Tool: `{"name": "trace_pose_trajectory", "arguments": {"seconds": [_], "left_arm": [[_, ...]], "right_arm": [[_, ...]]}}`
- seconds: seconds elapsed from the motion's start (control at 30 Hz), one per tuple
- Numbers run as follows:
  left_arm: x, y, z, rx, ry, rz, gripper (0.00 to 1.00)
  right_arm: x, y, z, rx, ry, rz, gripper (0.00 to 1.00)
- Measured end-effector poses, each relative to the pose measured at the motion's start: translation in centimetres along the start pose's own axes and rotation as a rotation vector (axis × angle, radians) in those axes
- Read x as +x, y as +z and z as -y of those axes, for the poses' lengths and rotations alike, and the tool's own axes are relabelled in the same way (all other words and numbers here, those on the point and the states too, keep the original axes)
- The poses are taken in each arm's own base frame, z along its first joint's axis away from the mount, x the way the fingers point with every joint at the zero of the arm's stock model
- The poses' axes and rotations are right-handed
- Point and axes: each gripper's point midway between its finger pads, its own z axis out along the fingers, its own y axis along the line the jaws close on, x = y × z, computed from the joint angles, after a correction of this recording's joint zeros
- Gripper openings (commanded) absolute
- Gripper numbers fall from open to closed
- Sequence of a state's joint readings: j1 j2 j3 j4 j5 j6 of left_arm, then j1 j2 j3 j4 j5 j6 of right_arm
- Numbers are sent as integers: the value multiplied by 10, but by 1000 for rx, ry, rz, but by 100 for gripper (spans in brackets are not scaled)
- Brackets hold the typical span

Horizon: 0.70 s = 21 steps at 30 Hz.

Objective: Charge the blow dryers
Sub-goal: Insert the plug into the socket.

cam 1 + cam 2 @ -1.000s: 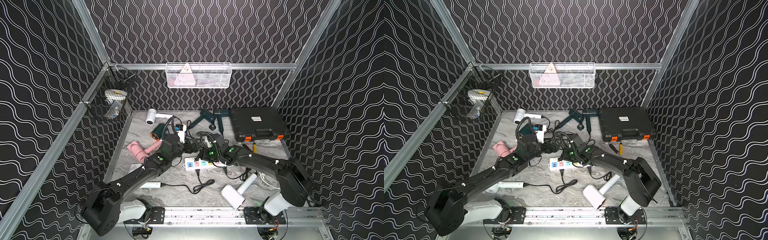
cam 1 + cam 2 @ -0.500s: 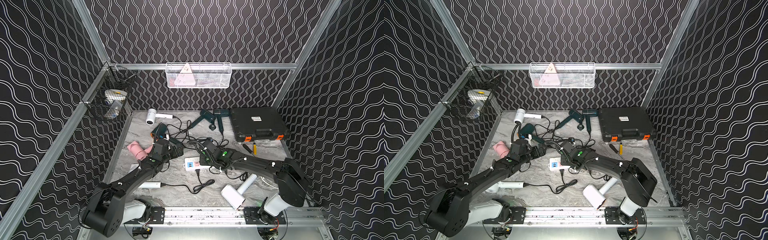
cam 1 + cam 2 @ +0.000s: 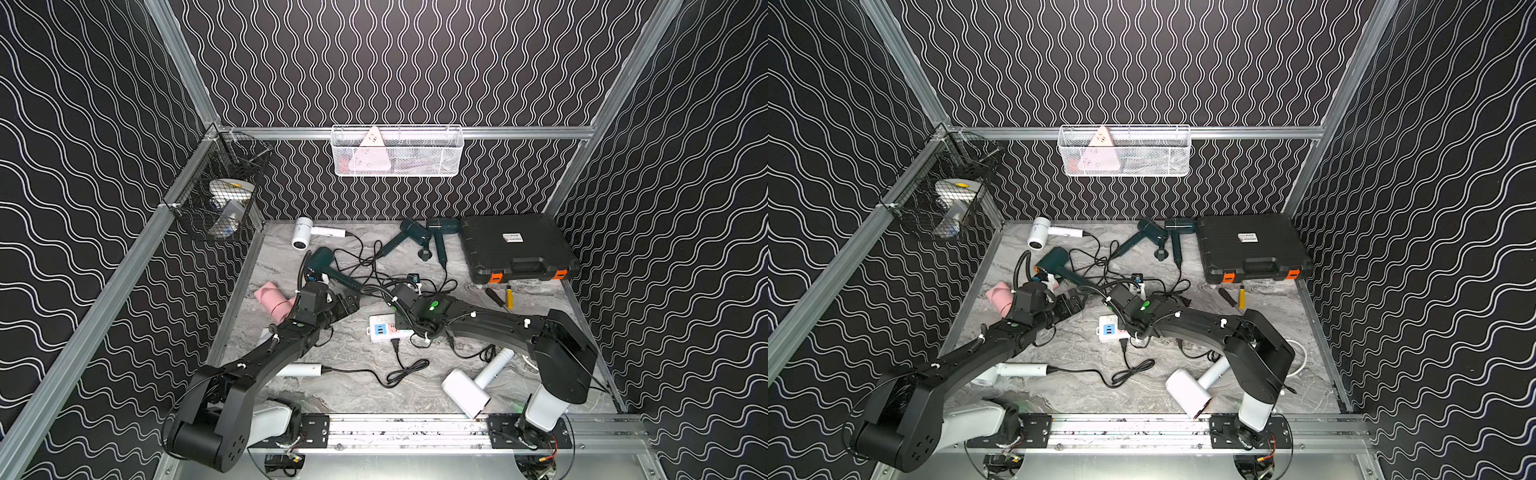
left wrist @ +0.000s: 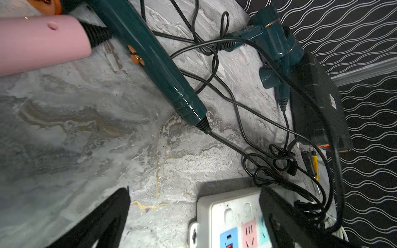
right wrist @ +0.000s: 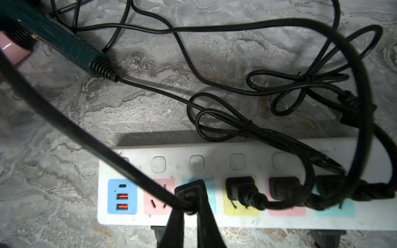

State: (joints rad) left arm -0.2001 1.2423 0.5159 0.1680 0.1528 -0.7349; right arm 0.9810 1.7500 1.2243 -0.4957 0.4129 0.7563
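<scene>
My right gripper [image 5: 190,209] is shut on a black plug [image 5: 189,190] that sits on a teal socket of the white power strip [image 5: 214,163]; its cord [image 5: 86,139] runs off slantwise. My left gripper [image 4: 194,191] hangs open and empty just off the strip's end [image 4: 227,212]. In a top view the blow dryers lie around: pink [image 3: 274,299] beside the left gripper [image 3: 347,303], a copper-ringed teal one [image 3: 322,262], two teal ones [image 3: 409,232] at the back, white ones at back left [image 3: 303,235], front right [image 3: 465,392] and front left [image 3: 303,370].
Five more black plugs [image 5: 240,186] sit in the strip's sockets. Tangled black cords [image 3: 374,266] cover the middle of the marble table [image 3: 357,395]. A black case with orange latches [image 3: 515,245] lies back right, screwdrivers [image 3: 509,297] in front of it. Wire baskets [image 3: 397,151] hang on the walls.
My left gripper has drawn back to the left, away from the cords. My right gripper has stayed at the power strip, still shut on the plug.
</scene>
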Motion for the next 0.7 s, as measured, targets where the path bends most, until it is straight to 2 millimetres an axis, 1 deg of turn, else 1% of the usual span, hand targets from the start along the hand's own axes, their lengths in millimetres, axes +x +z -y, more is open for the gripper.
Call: {"name": "trace_pose_trajectory", "arguments": {"seconds": [0.27, 0.7], "left_arm": [[-6, -2, -10, -13, -41, 25, 99], [-8, -4, -10, -9, -45, 32, 99]], "right_arm": [[5, 3, 2, 32, -3, 3, 0], [6, 3, 1, 61, -3, 40, 0]]}}
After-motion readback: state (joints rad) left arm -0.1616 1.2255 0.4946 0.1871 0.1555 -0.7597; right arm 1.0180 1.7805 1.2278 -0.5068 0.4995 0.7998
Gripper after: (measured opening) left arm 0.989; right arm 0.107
